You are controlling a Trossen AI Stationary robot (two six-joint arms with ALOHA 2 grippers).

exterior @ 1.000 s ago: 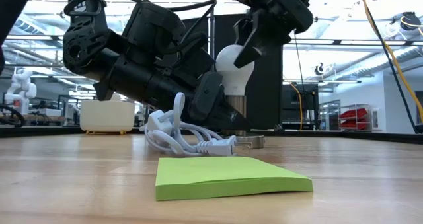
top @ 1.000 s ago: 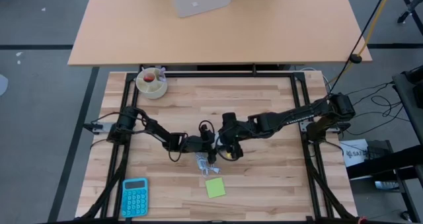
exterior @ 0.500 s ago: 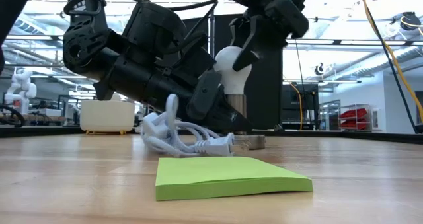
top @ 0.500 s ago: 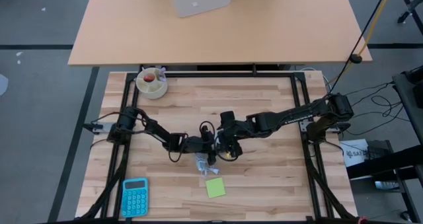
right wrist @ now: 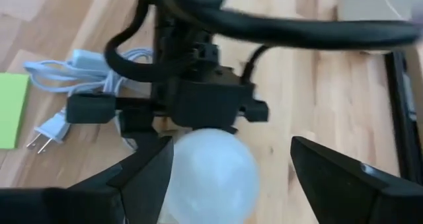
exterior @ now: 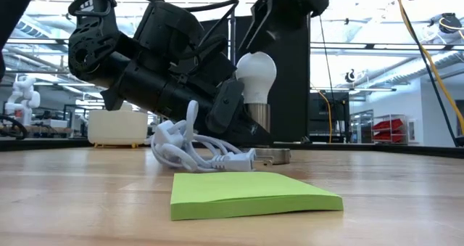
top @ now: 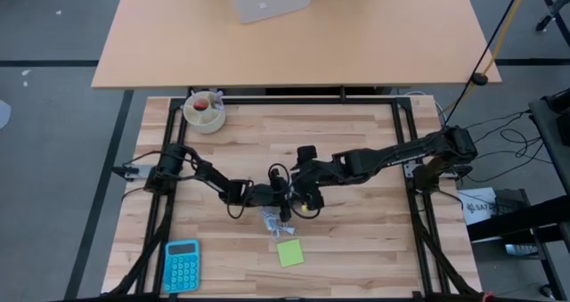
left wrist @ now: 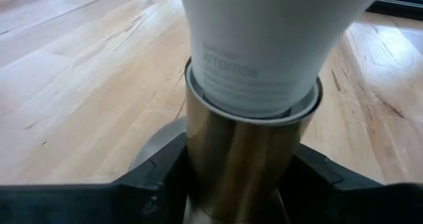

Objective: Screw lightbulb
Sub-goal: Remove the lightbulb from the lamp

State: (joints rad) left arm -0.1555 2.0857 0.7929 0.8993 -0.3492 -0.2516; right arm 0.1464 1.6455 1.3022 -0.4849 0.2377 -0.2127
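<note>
white and pear-shaped, the lightbulb stands upright in a brass-coloured metal socket cylinder near the centre of the wooden table. the left gripper reaches in from nine o'clock, its dark fingers closed against both sides of the socket cylinder. the right gripper hangs just above the globe, jaws spread wide, holding nothing. a coiled white cable lies at the socket's six o'clock, just short of a green sticky-note pad.
</note>
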